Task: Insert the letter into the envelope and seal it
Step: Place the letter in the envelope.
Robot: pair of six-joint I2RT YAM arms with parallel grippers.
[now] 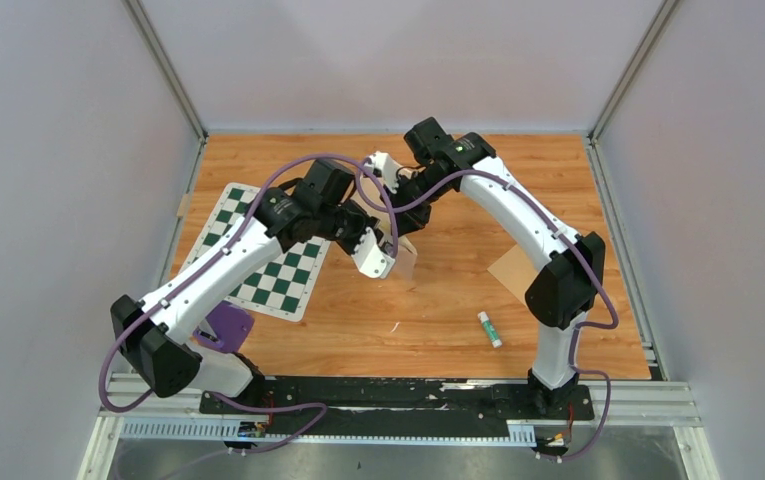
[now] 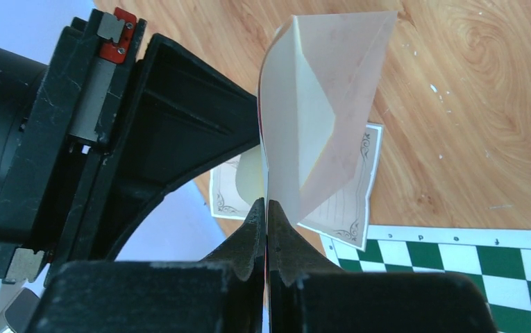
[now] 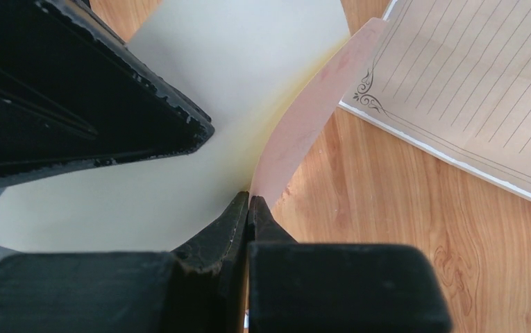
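Thin cream paper letter (image 2: 351, 211) w/ dark ornate printed border & ruled lines lies flat on the orange-brown wooden table (image 1: 438, 310), outside the envelope, just off a corner of the green-and-white chequered mat (image 2: 457, 267). Pale cream-pink paper envelope (image 2: 318, 104) is held up off the table over the letter, its paper bowed. Left gripper (image 2: 267, 201): black fingers clamped tight on one edge of the envelope. Right gripper (image 3: 250, 198): also pinched tight, on the envelope's pinkish curved edge. In top view both arms meet mid-table & the letter can't be made out under them. Plain tan rectangle (image 1: 513, 272) lies flat by the right arm. White glue stick w/ green end (image 1: 489, 328) lies nearer the front edge, well apart from the letter.
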